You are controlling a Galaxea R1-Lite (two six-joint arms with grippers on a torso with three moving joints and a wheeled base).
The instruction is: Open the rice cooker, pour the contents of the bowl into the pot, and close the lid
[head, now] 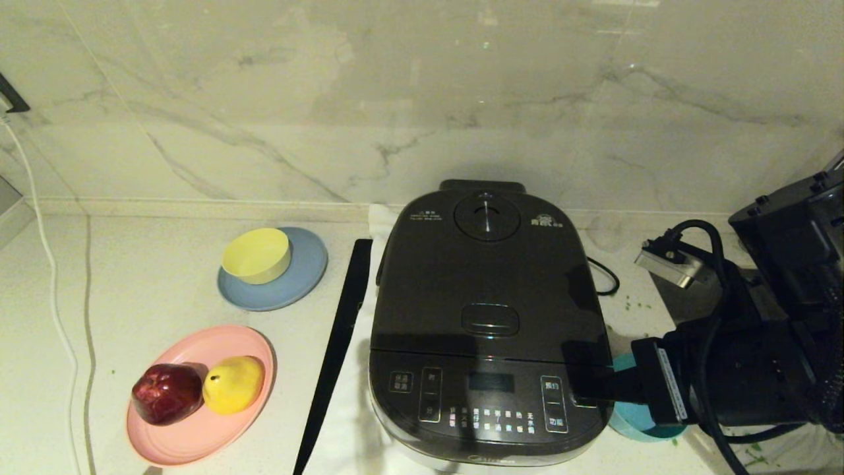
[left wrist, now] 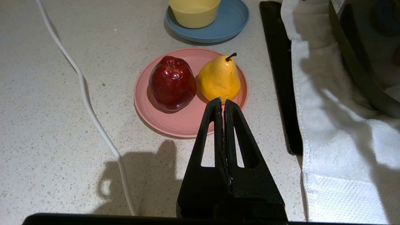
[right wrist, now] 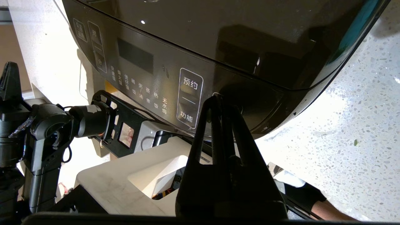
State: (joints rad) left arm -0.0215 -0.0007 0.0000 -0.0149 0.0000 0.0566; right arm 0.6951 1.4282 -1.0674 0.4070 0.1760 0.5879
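The dark grey rice cooker point(head: 488, 330) stands mid-counter on a white towel, its lid point(head: 488, 277) down with the oval release button point(head: 490, 319) showing. My right gripper point(head: 587, 389) is shut, empty, its tips at the cooker's front right corner beside the button panel point(right wrist: 190, 98). The teal bowl point(head: 636, 415) sits on the counter right of the cooker, mostly hidden under my right arm; its contents and the pot are hidden. My left gripper point(left wrist: 222, 101) is shut and empty, hovering near the pink plate, out of the head view.
A pink plate point(head: 198, 435) holds a red apple point(head: 167, 392) and a yellow pear point(head: 233, 384). A yellow bowl point(head: 256, 254) rests on a grey-blue plate point(head: 303, 277). A black strip point(head: 336, 349) lies left of the cooker. A white cable point(head: 49, 264) runs down the far left.
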